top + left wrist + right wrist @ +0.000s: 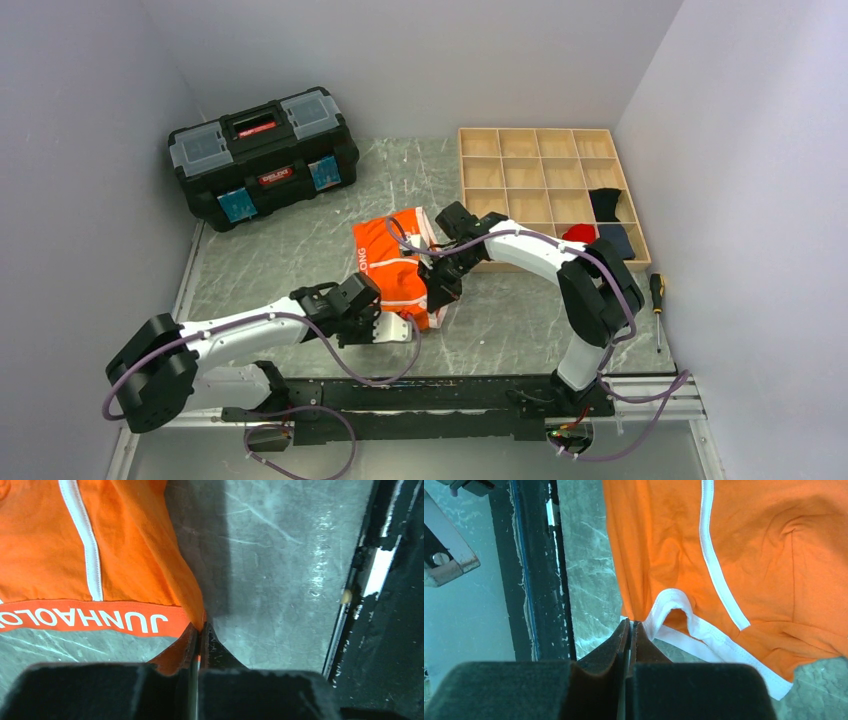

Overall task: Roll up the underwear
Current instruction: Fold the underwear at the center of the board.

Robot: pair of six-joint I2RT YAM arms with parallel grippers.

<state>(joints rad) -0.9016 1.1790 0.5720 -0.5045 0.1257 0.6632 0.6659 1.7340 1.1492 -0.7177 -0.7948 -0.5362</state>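
Left gripper (198,630), nearest lens: clenched on waistband corner of underwear (392,262). Right gripper (629,626): clamped on white-trimmed hem edge. Garment lies on table (280,250) centre, partly bunched, between both arms, just left of wooden tray (478,205). Hazard: both bites shallow, at fabric margin only. Uneven pull likely slips one corner, giving skewed, loose roll.

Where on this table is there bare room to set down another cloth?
Bare table lies between the toolbox and the tray, and left of the underwear, toward the toolbox. The centre is crowded: the left gripper and the right gripper pinch the underwear there.
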